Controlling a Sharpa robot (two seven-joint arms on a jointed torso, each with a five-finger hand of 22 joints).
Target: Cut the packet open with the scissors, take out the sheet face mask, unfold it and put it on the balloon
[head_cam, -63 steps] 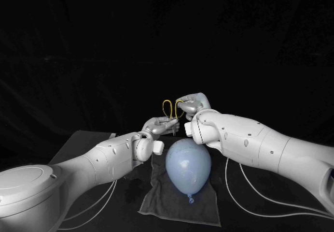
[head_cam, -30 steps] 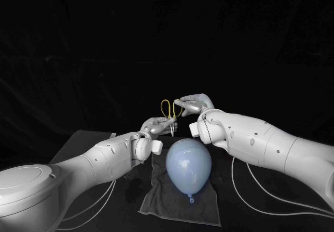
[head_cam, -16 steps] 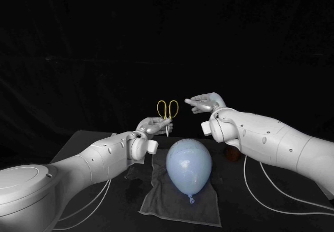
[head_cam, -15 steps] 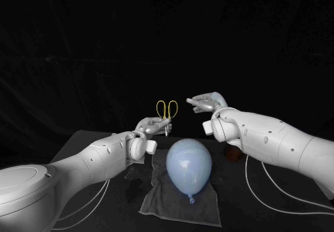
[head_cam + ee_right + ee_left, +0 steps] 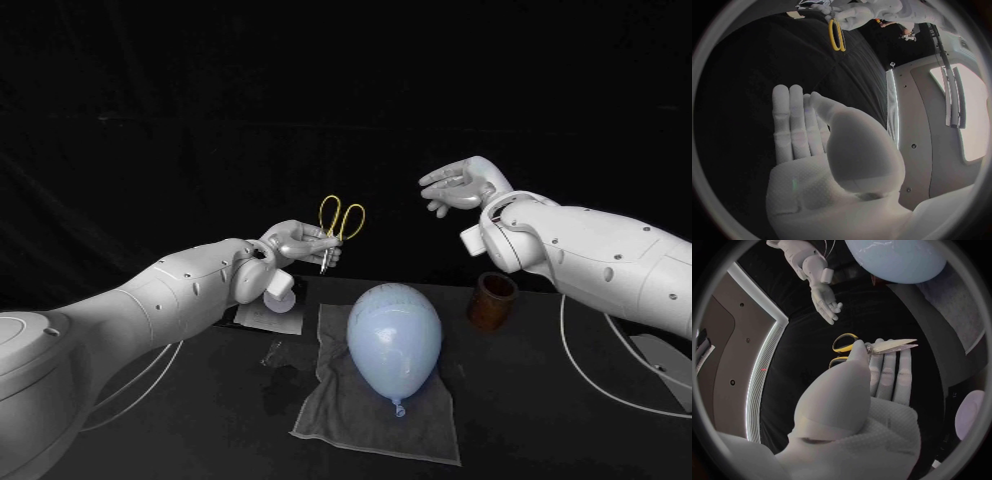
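My left hand point(image 5: 299, 243) holds the scissors point(image 5: 339, 225) by the closed blades, yellow handle loops point(image 5: 342, 215) pointing up, above the table's far left-centre. In the left wrist view the scissors point(image 5: 874, 346) lie pinched between thumb and fingers point(image 5: 891, 374). My right hand point(image 5: 463, 187) is raised to the right of the scissors, apart from them and holding nothing; its fingers point(image 5: 792, 122) are stretched out straight. The pale blue balloon point(image 5: 394, 335) lies on a grey towel point(image 5: 361, 425). A pale flat piece, perhaps the packet point(image 5: 270, 318), lies under my left forearm.
A brown cylinder point(image 5: 492, 301) stands just right of the balloon's far end. A small dark object point(image 5: 274, 352) lies left of the towel. A grey sheet point(image 5: 658, 352) shows at the table's right edge under my right arm.
My right hand has let go of the scissors' handles and moved up and to the right. My left hand keeps the scissors and has moved to the left. The brown cylinder is now uncovered.
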